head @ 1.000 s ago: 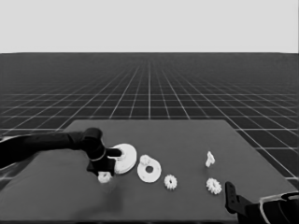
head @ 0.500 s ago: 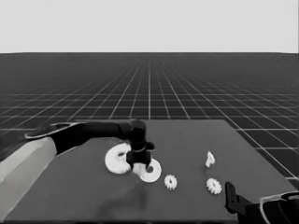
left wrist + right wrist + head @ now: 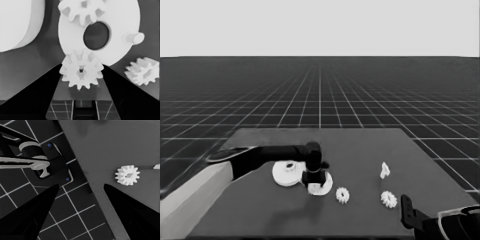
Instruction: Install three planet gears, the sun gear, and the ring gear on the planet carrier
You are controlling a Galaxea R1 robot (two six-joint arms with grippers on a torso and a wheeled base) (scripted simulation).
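Observation:
My left gripper (image 3: pixel 314 179) hangs over the smaller round part (image 3: pixel 326 186), the planet carrier, mid-table. In the left wrist view the left gripper (image 3: pixel 82 67) is shut on a small planet gear (image 3: pixel 81 73), held over the carrier's rim (image 3: pixel 120 22). One gear (image 3: pixel 82 11) sits on the carrier beside its wide dark hole, and a bare peg (image 3: pixel 133 38) sticks out of it. The larger round part (image 3: pixel 285 174), the ring gear, lies close to the carrier's left side. Two loose gears (image 3: pixel 342 195) (image 3: pixel 388 199) lie to the right.
A thin white piece (image 3: pixel 384 170) stands at the table's right. My right gripper (image 3: pixel 406 210) waits open at the table's front right corner, and its wrist view shows a gear (image 3: pixel 127 175) near the table edge. Dark machinery (image 3: pixel 45 167) sits past that edge.
My left arm has swung right from the table's left side, past the larger round part, to the smaller one, carrying a gear. The right arm has not moved.

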